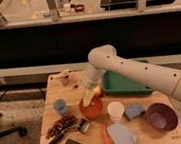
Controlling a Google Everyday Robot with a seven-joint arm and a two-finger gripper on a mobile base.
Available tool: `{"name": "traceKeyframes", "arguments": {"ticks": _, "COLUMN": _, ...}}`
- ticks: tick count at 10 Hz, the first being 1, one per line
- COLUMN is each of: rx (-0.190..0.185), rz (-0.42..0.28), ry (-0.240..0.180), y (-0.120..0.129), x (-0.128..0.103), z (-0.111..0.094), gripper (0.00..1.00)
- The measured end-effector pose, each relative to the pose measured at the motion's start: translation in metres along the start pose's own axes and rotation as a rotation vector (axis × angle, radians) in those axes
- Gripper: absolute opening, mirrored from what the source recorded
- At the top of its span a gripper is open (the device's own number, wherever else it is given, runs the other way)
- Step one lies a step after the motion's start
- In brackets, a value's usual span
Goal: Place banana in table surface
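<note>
White hand [89, 95] above orange-red bowl [93, 111]; green tray [122, 89]; light-brown table surface [148, 138]; purple bowl [153, 122]; blue cup [60, 107].

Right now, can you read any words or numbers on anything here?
No text can be read anywhere.
A small dark mark at the front right corner of the table surface: too blurred to read.
The robot's hand, over the red bowl: no lettering shows.

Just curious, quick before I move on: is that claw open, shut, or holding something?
Gripper: jaws open, high over the red bowl; no clear grip on anything.
</note>
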Motion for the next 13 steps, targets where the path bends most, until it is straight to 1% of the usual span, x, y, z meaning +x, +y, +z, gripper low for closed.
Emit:
{"name": "traceKeyframes", "arguments": {"ticks": 2, "rx": -0.005, "rz": -0.004, "ry": -0.012, "y": -0.019, "x": -0.019, "z": 0.012, "gripper": 0.8}}
{"name": "traceKeyframes", "arguments": {"ticks": 4, "rx": -0.011, "rz": -0.005, "ry": -0.022, "y": -0.038, "x": -0.031, "z": 0.02, "gripper": 0.8}}
{"name": "traceKeyframes", "arguments": {"ticks": 5, "rx": -0.015, "rz": -0.004, "ry": -0.027, "y": -0.051, "x": -0.032, "z": 0.022, "gripper": 0.8}}
{"name": "traceKeyframes", "arguments": {"ticks": 9, "rx": -0.009, "rz": 0.016, "ry": -0.065, "y": -0.104, "x": -0.028, "z": 0.025, "gripper": 0.8}}
{"name": "traceKeyframes", "arguments": {"ticks": 11, "rx": -0.011, "rz": 0.024, "ry": -0.087, "y": -0.113, "x": -0.029, "z": 0.034, "gripper": 0.8}}
{"name": "traceKeyframes", "arguments": {"ticks": 13, "rx": 0.005, "rz": 0.032, "ry": -0.113, "y": -0.119, "x": -0.033, "z": 0.05, "gripper": 0.8}}
